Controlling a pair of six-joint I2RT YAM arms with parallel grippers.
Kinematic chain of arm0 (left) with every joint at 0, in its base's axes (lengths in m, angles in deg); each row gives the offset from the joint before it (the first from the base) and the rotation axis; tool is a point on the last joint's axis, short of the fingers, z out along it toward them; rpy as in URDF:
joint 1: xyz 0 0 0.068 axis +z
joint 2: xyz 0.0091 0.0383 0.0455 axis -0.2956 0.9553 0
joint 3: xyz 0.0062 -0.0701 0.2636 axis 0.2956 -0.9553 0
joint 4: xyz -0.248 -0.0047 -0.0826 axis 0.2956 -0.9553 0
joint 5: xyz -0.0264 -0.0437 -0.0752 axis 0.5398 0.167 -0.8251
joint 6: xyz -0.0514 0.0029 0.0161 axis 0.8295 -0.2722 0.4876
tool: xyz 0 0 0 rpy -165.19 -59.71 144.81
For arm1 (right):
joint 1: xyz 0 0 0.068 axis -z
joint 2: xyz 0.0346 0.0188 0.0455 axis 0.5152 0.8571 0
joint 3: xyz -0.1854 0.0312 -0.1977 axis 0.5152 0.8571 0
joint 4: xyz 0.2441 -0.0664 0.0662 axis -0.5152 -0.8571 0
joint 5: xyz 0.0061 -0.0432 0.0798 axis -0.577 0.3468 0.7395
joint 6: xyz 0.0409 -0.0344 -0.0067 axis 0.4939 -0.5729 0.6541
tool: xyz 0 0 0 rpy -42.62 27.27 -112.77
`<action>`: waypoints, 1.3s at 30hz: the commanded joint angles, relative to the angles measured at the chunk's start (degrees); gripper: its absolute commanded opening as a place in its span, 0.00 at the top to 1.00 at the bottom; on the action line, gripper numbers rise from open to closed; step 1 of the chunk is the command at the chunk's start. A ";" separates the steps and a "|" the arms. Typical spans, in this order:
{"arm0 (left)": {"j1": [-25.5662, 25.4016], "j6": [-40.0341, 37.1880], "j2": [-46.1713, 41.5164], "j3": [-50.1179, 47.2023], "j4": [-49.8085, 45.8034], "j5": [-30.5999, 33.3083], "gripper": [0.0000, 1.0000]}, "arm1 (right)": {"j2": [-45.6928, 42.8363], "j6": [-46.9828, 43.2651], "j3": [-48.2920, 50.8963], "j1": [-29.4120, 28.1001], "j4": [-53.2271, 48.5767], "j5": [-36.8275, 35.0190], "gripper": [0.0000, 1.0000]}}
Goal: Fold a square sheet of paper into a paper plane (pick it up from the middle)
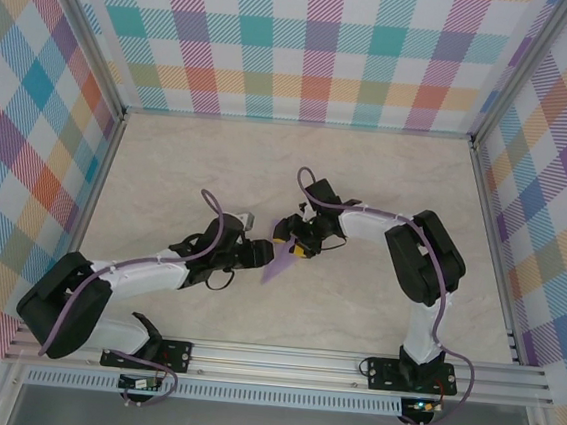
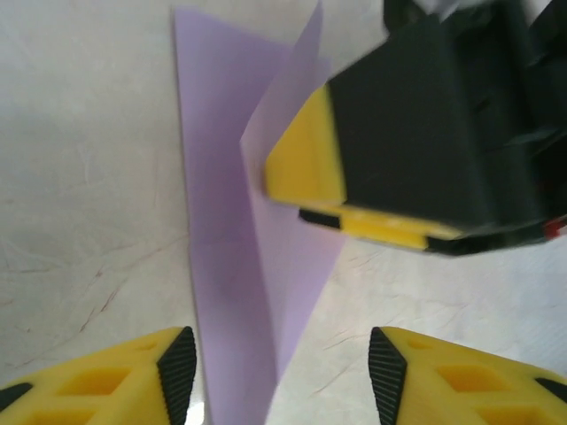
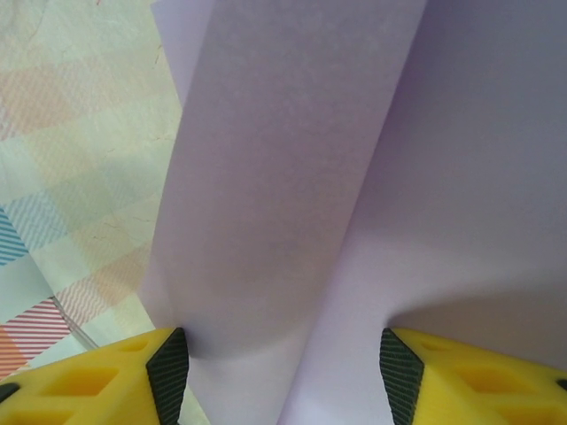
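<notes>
Paper: the thin light-purple paper [image 2: 226,266], folded into a long pointed shape, lies right between the two grippers, where their tips meet.
Paper shape: most of it lies flat. One flap stands up from a crease, on the side near the right gripper.
Left gripper [image 2: 282,372]: its two yellow fingers with black pads [image 2: 177,376] are spread wide and grip nothing. The narrow end of the paper lies in the gap between them. It is close by one pad and well apart from the other. I cannot tell if it touches the near pad.
Right gripper [image 3: 283,372]: its fingers are spread wide too and do not pinch anything. The paper rises up in the gap between them, and a curved flap comes down next to one black pad [image 3: 168,372].
Grippers together: from above, the right gripper [image 1: 296,244] is just past the tip of the left gripper [image 1: 259,255]. The paper [image 1: 281,264] pokes out under both. In the left wrist view, a yellow finger of the right gripper [image 2: 306,168] rests against the raised flap.
Under the grippers: a pale, marble-look table top [image 1: 387,182].
Behind the grippers: the white and black arms, each with a purple cable [image 1: 220,229] looping over it, reach back to a silver metal rail [image 1: 280,358].
All around: walls of bright checked cloth [image 1: 320,45].
</notes>
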 commanded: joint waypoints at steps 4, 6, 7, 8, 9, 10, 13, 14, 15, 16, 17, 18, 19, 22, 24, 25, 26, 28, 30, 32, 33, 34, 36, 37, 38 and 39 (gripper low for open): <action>0.77 1.69 0.81 0.04 3.20 -7.07 0.62 | 3.21 -0.65 -0.78 -0.62 -6.67 -5.68 0.36; 0.77 1.62 2.24 0.60 4.40 -8.91 0.71 | 3.56 -0.38 -1.11 -0.62 -7.42 -5.91 0.35; 0.77 1.58 2.77 0.83 4.57 -9.32 0.74 | 3.65 -0.20 -1.22 -0.62 -7.55 -5.94 0.35; 0.77 1.54 3.52 1.18 4.63 -9.52 0.77 | 3.79 -0.03 -1.27 -0.62 -7.77 -6.04 0.35; 0.77 1.61 4.21 1.27 5.28 -9.85 0.79 | 3.90 0.20 -1.31 -0.62 -7.90 -6.04 0.35; 0.77 1.72 4.73 1.30 5.85 -10.35 0.81 | 3.92 0.37 -1.31 -0.62 -7.99 -6.12 0.35; 0.78 1.90 6.88 2.22 6.48 -11.19 0.85 | 4.05 0.75 -1.40 -0.71 -8.32 -6.21 0.35; 0.77 1.88 7.63 2.59 6.52 -11.36 0.86 | 4.22 0.85 -1.49 -0.69 -8.44 -6.31 0.35; 0.77 1.88 8.39 2.99 6.68 -11.46 0.87 | 4.33 0.96 -1.62 -0.67 -8.60 -6.26 0.35; 0.77 1.88 9.12 3.28 6.70 -11.54 0.87 | 4.44 1.03 -1.66 -0.66 -8.72 -6.27 0.35; 0.77 1.84 9.85 3.74 6.41 -11.47 0.88 | 4.38 1.06 -1.69 -0.67 -8.83 -6.27 0.35; 0.79 1.68 10.71 4.08 5.98 -11.25 0.89 | 4.45 1.12 -1.66 -0.64 -8.83 -6.28 0.35; 0.77 1.63 11.28 4.48 5.62 -10.89 0.91 | 4.52 1.11 -1.66 -0.66 -8.93 -6.34 0.35; 0.78 1.69 12.38 4.81 4.23 -8.78 0.93 | 4.53 1.02 -1.75 -0.69 -9.30 -6.51 0.35; 0.87 1.69 12.67 4.89 3.65 -7.72 0.93 | 4.54 0.93 -1.75 -0.62 -9.47 -6.45 0.35; 0.86 1.66 12.80 4.93 3.25 -7.42 0.93 | 4.54 0.82 -1.75 -0.65 -9.51 -6.45 0.35; 0.93 1.58 13.16 5.09 2.89 -7.25 0.93 | 4.49 0.74 -1.75 -0.64 -9.56 -6.45 0.35; 0.95 1.48 13.80 5.25 2.57 -7.02 0.94 | 4.45 0.41 -1.59 -0.65 -9.31 -6.39 0.35; 0.95 1.60 14.40 5.25 2.39 -6.76 0.94 | 3.87 0.06 -0.81 -0.61 -7.85 -5.57 0.36; 1.03 1.62 14.62 5.19 2.17 -6.32 0.95 | 2.82 0.07 0.47 -0.62 -5.69 -4.87 0.36; 1.04 1.62 14.60 5.18 1.96 -5.97 0.95 | 2.40 0.00 0.94 -0.62 -5.10 -4.82 0.36; 1.04 1.68 14.62 5.00 1.95 -5.76 0.95 | 2.18 -0.25 1.11 -0.62 -4.94 -4.85 0.36; 1.04 1.67 14.59 4.85 2.06 -5.65 0.95 | 1.88 -0.84 1.19 -0.62 -4.98 -4.94 0.36; 1.04 1.62 14.67 4.89 1.95 -5.65 0.95 | 1.73 -1.19 1.32 -0.62 -4.94 -4.88 0.36; 1.06 1.57 14.75 4.97 1.74 -5.57 0.95 | 1.59 -1.52 1.42 -0.62 -4.94 -4.96 0.36; 1.13 1.45 14.86 5.06 1.52 -5.57 0.95 | 1.42 -1.75 1.41 -0.62 -5.28 -5.23 0.36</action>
